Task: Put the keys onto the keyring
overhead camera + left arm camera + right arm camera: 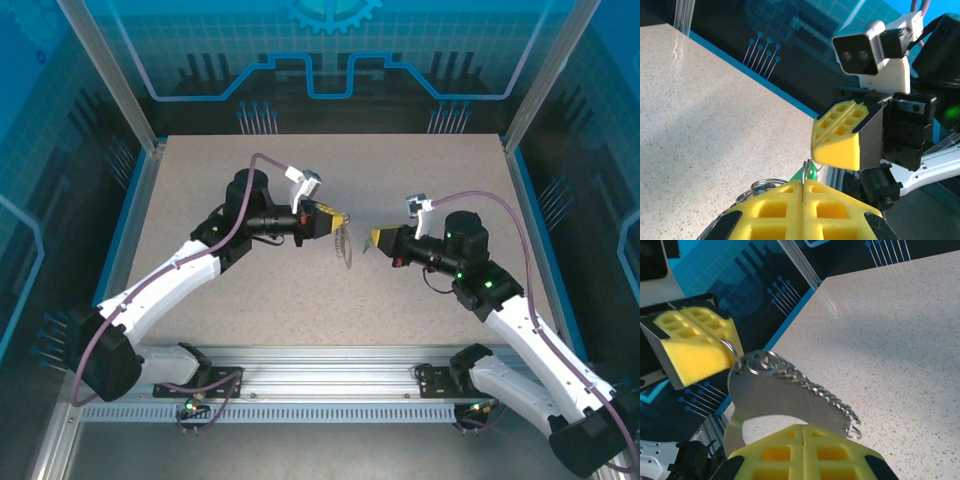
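Take the left gripper (338,220) as your reference. Its yellow jaws are pressed together, and at their tip they pinch a small ring (730,347) of the keyring (775,400). The keyring hangs just below that tip, up off the speckled table (300,300). In your right wrist view the keyring reads as a flat, silvery-grey loop. A second small ring (760,363) sits just beside the pinched one, and the beaded chain (812,386) trails from there away from the left gripper, along one edge of the loop.

The right gripper (378,238) faces the left gripper tip to tip, near it but with a gap between them in the overhead view. Its jaws are pressed together as well. In the right wrist view the lower edge of the loop passes out of sight behind its fingers, so you cannot tell there whether they touch it. From overhead the loop hangs nearer the left gripper, apart from the right one.

The key (811,173) shows as a sliver of bright green in your left wrist view. It sits just past the seam of the left gripper's fingers and right under the right gripper's tip, beside a thin metal edge (803,180) standing in that seam. The right gripper's jaws hold it.
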Robot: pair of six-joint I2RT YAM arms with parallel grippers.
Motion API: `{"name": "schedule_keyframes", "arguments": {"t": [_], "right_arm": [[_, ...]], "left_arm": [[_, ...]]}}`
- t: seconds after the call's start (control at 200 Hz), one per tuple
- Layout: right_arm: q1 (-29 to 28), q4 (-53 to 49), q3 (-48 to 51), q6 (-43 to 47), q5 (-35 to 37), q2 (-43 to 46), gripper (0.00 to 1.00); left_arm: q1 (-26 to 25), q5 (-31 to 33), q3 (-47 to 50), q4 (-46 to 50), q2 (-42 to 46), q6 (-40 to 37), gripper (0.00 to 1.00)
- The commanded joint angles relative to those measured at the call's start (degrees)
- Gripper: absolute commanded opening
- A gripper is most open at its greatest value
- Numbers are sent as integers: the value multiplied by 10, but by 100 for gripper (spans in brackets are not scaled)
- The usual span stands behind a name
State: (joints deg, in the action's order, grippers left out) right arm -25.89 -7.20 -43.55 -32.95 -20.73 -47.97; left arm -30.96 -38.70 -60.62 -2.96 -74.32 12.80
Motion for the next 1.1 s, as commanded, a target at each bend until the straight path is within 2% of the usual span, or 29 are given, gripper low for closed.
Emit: {"name": "schedule_keyframes", "arguments": {"t": [0.0, 0.615, 1.095], "right_arm": [[5, 35, -12, -1, -19, 13, 0], [-29, 68, -58, -5, -19, -24, 0], [-54, 77, -65, -5, -22, -60, 0]], "left_arm": [[-7, 12, -25, 28, -5, -39, 0], [-47, 55, -44, 76, -9, -116, 0], [-62, 85, -49, 90, -9, -131, 0]]}}
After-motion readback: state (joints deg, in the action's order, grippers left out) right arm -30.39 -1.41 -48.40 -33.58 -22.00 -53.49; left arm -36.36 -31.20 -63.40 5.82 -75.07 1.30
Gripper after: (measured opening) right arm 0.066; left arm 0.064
